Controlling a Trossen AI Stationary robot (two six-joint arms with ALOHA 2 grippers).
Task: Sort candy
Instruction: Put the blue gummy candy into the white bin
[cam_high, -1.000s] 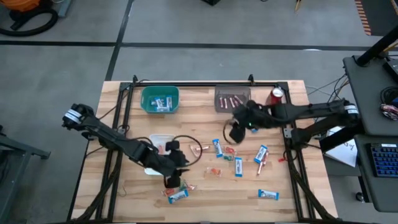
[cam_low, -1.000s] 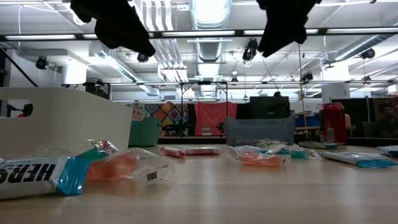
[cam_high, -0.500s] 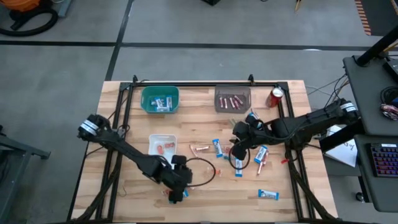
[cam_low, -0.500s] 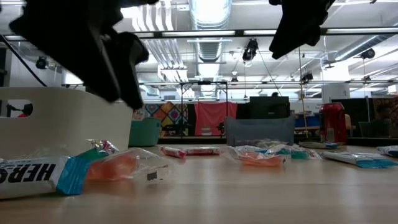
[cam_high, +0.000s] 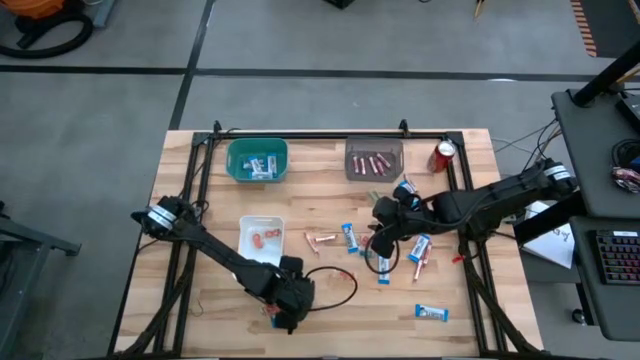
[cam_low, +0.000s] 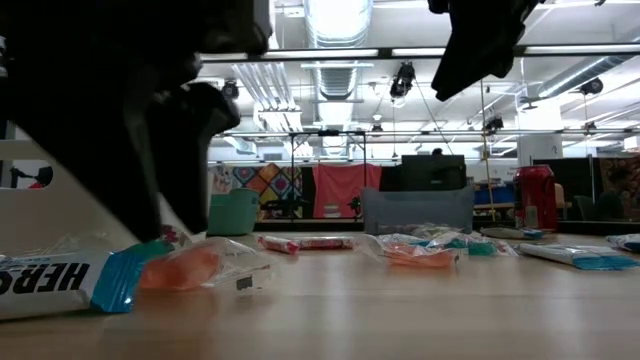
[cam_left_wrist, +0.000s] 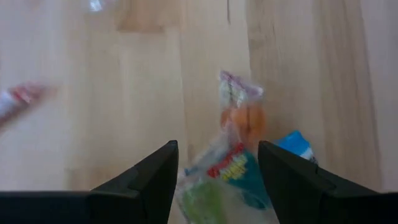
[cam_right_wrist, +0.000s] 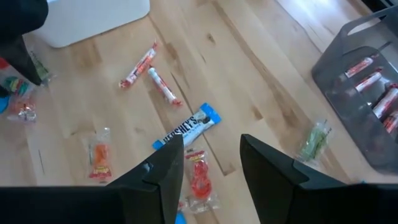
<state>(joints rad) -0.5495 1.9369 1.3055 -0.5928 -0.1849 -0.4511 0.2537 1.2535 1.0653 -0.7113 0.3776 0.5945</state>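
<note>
through the left wrist camera i see my left gripper (cam_left_wrist: 216, 180) with its two dark fingers (cam_left_wrist: 146, 180) spread wide apart over the pale wooden table (cam_left_wrist: 124, 99). between them lies a small heap of candy (cam_left_wrist: 239, 162): an orange piece (cam_left_wrist: 244, 117) in clear wrap, a green piece (cam_left_wrist: 202, 202), and a blue wrapper corner (cam_left_wrist: 297, 145) beside them. a blurred pink stick (cam_left_wrist: 17, 102) lies well apart at the edge.

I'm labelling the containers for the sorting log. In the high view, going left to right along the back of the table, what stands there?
Teal bin → grey tray holding pink-red sticks → red soda can.
</note>
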